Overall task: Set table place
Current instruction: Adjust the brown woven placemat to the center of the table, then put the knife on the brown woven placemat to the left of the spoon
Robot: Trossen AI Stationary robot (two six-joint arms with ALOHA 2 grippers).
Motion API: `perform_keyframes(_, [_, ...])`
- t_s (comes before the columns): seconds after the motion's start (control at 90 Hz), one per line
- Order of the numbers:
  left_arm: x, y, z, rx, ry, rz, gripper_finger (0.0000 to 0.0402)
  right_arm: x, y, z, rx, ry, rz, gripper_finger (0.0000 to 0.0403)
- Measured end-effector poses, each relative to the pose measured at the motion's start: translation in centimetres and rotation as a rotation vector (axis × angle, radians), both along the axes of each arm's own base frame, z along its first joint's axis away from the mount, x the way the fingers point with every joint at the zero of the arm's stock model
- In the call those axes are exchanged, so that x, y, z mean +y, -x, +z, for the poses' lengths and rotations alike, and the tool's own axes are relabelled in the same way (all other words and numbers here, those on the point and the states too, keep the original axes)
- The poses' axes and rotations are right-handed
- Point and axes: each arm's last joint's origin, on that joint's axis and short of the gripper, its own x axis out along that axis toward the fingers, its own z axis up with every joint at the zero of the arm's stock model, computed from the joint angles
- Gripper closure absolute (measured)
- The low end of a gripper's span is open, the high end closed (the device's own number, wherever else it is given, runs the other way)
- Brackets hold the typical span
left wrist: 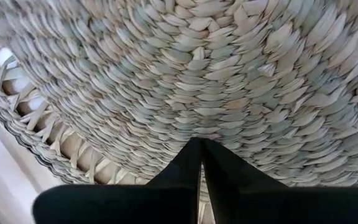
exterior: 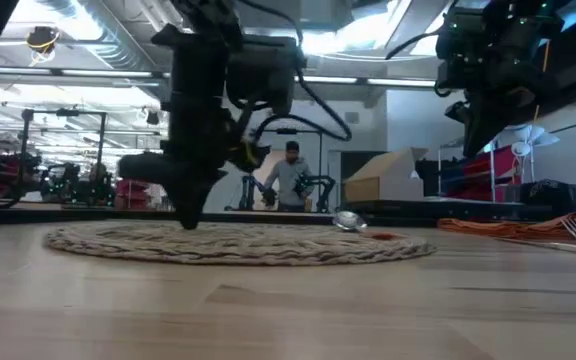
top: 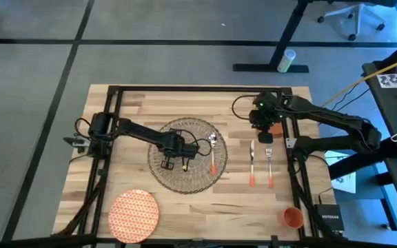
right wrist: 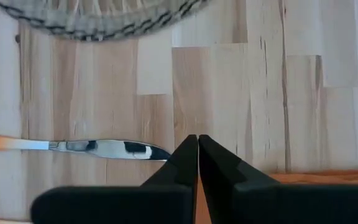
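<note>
Placemat (top: 185,165) could drag the spoon (top: 212,153) lying on it if the left gripper (top: 168,164), fingers closed and seemingly empty, pushes it.

Table (top: 136,103) — light wooden planks, black metal frame. Placemat (top: 193,176) — pale beige, woven in overlapping plaits with an open lattice rim. Plate (top: 134,213) — orange, fine all-over pattern. Cup (top: 293,217) — orange. Spoon (top: 212,153), knife (top: 252,165), fork (top: 269,169): silver metal, orange handles. Napkin (right wrist: 316,177): rust-orange. Both arms: dark.
</note>
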Motion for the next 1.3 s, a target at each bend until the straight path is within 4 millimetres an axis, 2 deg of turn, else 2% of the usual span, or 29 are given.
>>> perform_keyframes(0.289, [-0.1,-1.5,0.0,-0.161,0.027,0.028,0.0402,0.0,0.0,0.0,0.002,-0.002,-0.001,0.0402])
perform_keyframes(1.022, [-0.2,-3.2,0.2,-0.335,0.052,0.026,0.0402,0.0,0.0,0.0,-0.004,0.002,0.000,0.0402])
perform_keyframes(1.178, [-0.2,-3.3,1.1,-0.332,0.056,0.015,0.0401,0.0,-0.1,0.1,-0.021,0.015,0.065,0.0402])
perform_keyframes(1.3, [-0.3,-3.7,4.1,-0.490,0.080,-0.004,0.0401,0.0,-0.3,0.5,-0.087,0.042,0.145,0.0402])
